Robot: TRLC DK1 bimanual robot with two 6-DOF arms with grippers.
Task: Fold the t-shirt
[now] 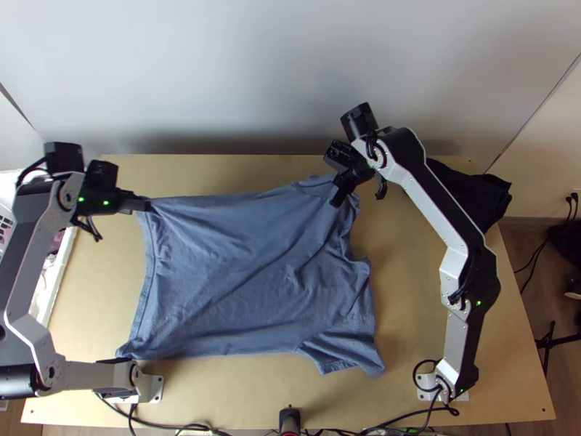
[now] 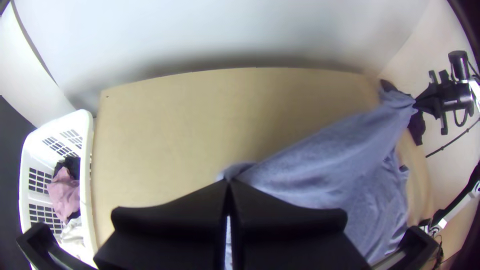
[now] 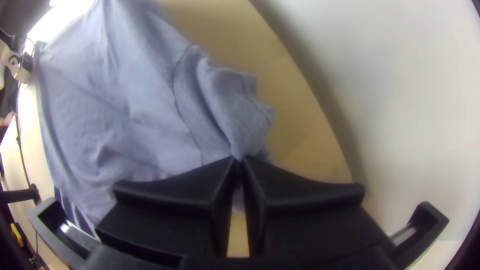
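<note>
Left gripper (image 2: 228, 180) and right gripper (image 3: 239, 159) pinch the t-shirt (image 1: 232, 276) in narrow jaws; best fold it nearward, level and taut.

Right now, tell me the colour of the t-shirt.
Plain blue with a greyish tone; the t-shirt shows best in the top view.
</note>
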